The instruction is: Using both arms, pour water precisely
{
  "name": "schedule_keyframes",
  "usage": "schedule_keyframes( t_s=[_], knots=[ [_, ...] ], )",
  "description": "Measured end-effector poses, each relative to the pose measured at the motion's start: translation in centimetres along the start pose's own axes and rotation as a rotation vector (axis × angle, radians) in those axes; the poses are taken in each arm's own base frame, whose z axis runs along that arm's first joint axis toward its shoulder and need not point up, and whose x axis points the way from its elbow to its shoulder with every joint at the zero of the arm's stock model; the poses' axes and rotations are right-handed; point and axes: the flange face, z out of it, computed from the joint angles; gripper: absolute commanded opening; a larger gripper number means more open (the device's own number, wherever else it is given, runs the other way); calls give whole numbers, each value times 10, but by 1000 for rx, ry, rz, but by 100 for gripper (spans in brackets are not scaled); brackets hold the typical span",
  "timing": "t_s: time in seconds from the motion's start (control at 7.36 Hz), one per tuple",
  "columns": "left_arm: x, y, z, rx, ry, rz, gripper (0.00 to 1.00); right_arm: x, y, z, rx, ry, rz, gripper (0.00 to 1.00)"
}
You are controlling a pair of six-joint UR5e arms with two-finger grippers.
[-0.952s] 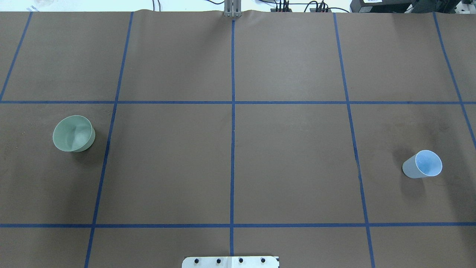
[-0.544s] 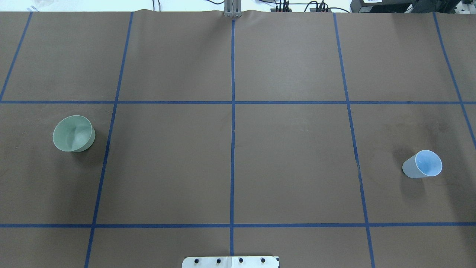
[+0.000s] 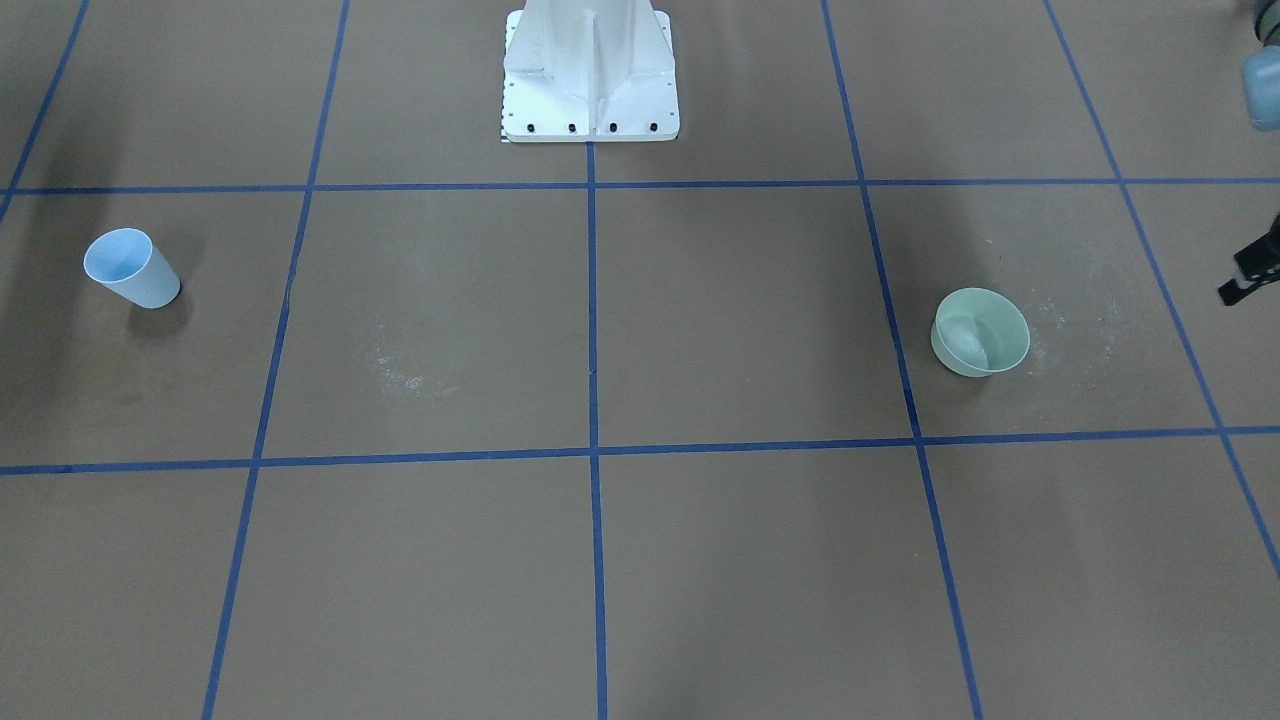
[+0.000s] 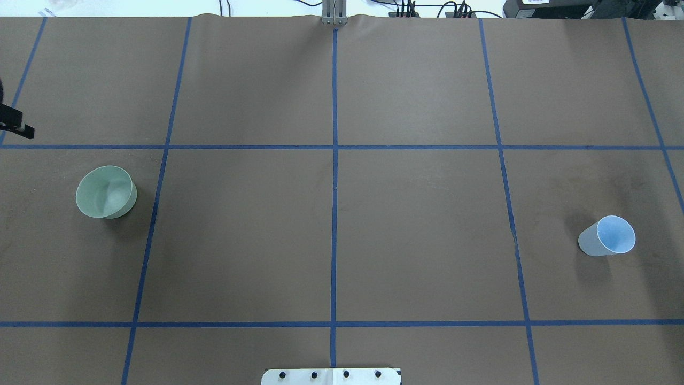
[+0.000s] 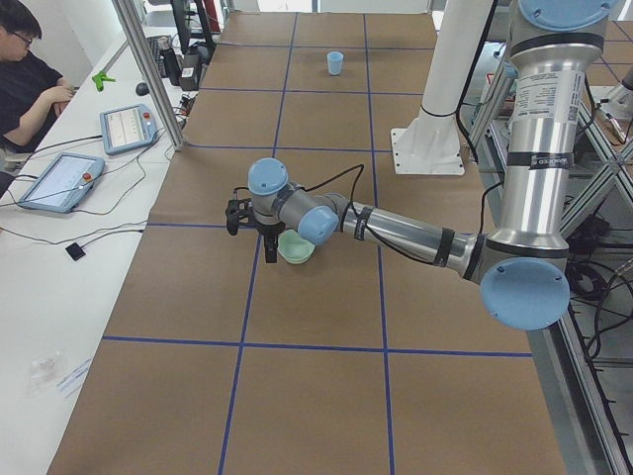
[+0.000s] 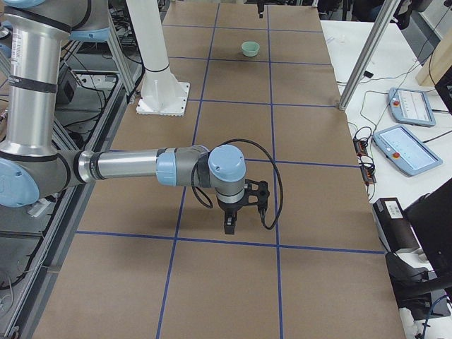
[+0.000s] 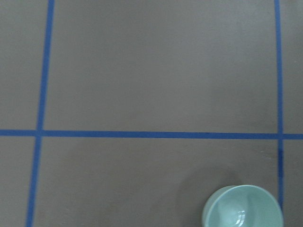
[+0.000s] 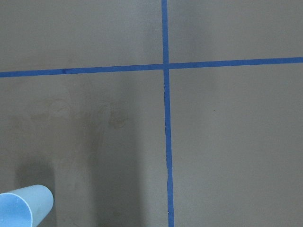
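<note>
Exterior left: green bowl (image 5: pixel 295 254) near left pincer (image 5: pixel 267 247).

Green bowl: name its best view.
Overhead exterior: green bowl whole, unblocked, inside visible. Front-facing nearly matches; left wrist crops it; in exterior left the left arm partly hides it; exterior right shows it tiny; right wrist misses it.
</note>
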Motion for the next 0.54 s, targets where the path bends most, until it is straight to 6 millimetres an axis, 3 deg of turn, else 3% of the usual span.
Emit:
schedule_keyframes(
  t_s=[0.27,0.54],
  knots=[
    [16,38,49,5,-36,-3,99,1,1,1,-1,2,1,99],
    [19,54,77,-11,-43,-9,99,1,1,1,-1,4,0,99]
  ],
)
